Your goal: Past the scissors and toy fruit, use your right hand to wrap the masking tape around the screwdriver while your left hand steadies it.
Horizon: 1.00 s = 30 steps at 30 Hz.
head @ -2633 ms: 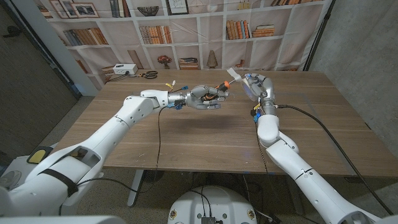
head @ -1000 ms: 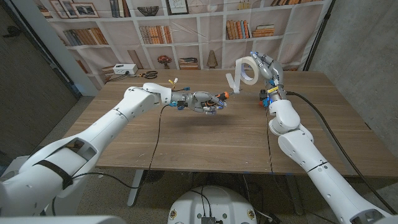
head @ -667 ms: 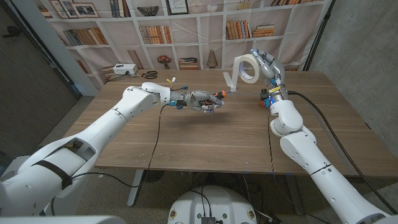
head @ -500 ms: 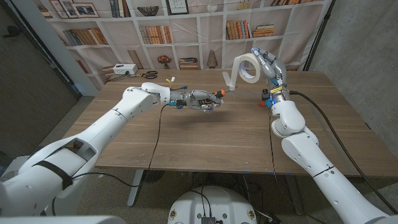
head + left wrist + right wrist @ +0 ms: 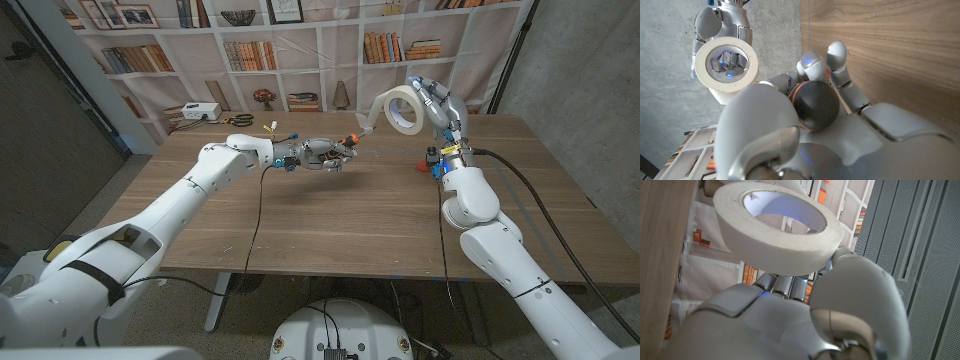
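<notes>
Fingers of my right hand [image 5: 437, 103] pinch the cream masking tape roll [image 5: 405, 108] aloft, while my left hand's [image 5: 322, 155] fingers curl around the orange-handled screwdriver [image 5: 348, 142].

We count one tape roll [image 5: 404, 108], one screwdriver [image 5: 345, 143], one pair of scissors [image 5: 239, 120] and two hands.

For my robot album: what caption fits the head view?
Right hand lifts masking tape, its strip stretched to the screwdriver in the left hand.
</notes>
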### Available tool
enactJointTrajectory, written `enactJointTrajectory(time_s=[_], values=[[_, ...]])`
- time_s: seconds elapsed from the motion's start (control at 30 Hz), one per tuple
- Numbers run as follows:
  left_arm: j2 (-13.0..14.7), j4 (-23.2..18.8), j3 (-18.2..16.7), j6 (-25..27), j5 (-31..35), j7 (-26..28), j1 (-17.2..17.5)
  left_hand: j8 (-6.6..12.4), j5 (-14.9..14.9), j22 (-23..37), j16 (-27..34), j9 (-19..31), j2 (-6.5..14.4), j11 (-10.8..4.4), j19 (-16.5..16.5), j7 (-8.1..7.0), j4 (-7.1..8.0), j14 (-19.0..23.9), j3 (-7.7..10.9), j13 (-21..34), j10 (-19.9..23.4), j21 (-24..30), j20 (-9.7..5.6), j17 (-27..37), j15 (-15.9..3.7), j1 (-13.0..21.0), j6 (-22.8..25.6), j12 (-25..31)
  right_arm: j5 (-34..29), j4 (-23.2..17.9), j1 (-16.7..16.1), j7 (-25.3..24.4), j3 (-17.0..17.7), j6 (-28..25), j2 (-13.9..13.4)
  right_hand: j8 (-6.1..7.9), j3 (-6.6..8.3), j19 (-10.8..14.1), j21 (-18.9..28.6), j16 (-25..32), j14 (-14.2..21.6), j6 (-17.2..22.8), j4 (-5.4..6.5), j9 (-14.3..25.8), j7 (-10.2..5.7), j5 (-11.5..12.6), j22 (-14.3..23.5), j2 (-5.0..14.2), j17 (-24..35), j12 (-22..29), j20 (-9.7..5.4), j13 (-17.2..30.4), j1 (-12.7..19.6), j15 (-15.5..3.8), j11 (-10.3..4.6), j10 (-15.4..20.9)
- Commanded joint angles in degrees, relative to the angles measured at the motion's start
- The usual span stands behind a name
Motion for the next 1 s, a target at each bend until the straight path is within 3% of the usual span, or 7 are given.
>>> enactJointTrajectory(time_s=[0.03, 0.33, 0.67, 1.0], values=[[-2.64, 2.69, -2.23, -3.12, -1.85, 2.48, 0.45, 0.2, -0.05, 0.39, 0.05, -0.12, 1.6, -0.05, 0.34, 0.25, 1.87, 0.57, 2.37, -0.01, 0.29, 0.43, -5.28, 0.11, -0.17, 1.0, 0.56, 0.32, -1.79, -2.82, -4.39, -0.24, 1.26, 0.83, -0.85, 0.29, 2.32, 0.03, 0.18, 0.44, -0.02, 4.68, -2.05, 0.27, 4.21, 0.32, 0.08, 2.78, 0.13, 0.23, -2.67, 0.08, 2.74, -8.34, -2.95, 2.12], [-2.03, 0.82, -1.8, -2.0, -2.21, 1.22, -0.11, 0.36, 0.02, 0.44, 0.31, -0.1, 1.52, 0.0, 0.35, 0.21, 1.93, 0.61, 2.43, 0.46, 0.16, 0.31, -5.26, 0.35, -0.16, 0.92, 0.44, 0.66, -2.21, -3.2, -8.11, -0.65, 3.23, 0.99, -1.05, 0.27, 2.31, -0.24, 0.11, 0.45, -0.1, 4.69, -2.01, 0.4, 4.19, 0.33, 0.07, 2.73, 0.13, 0.16, -2.79, 0.06, 2.62, -8.33, -2.92, 2.01], [-1.25, -1.43, -1.89, 0.51, -4.18, -0.3, 0.07, 0.51, 0.22, 0.62, 0.65, 0.19, 1.56, 0.18, 0.52, 0.13, 2.06, 0.41, 2.58, 0.39, -0.03, 0.33, -5.26, 0.5, -0.18, 0.85, -0.36, 0.65, -2.99, -2.03, -9.93, -1.45, 3.75, 0.22, -0.29, 0.2, 2.34, -0.25, 0.12, 0.44, -0.19, 4.69, -2.01, 0.42, 4.18, 0.36, 0.07, 2.72, 0.13, 0.13, -2.78, 0.04, 2.59, -8.32, -2.96, 1.97], [-0.12, -5.45, -2.63, 0.58, -4.39, 2.88, 2.04, 0.82, 0.23, 0.51, 0.81, 0.08, 1.6, 0.07, 0.6, 0.28, 2.05, 0.55, 2.6, 0.56, -0.22, 0.29, -5.23, 0.45, -0.16, 0.85, -0.05, 0.83, -2.47, -1.1, -12.02, -1.38, 5.09, 0.58, -0.1, 0.1, 2.39, -0.27, 0.14, 0.42, -0.32, 4.65, -2.01, 0.46, 4.25, 0.4, 0.07, 2.73, 0.12, 0.14, -2.8, 0.09, 2.55, -8.32, -3.01, 1.95]])
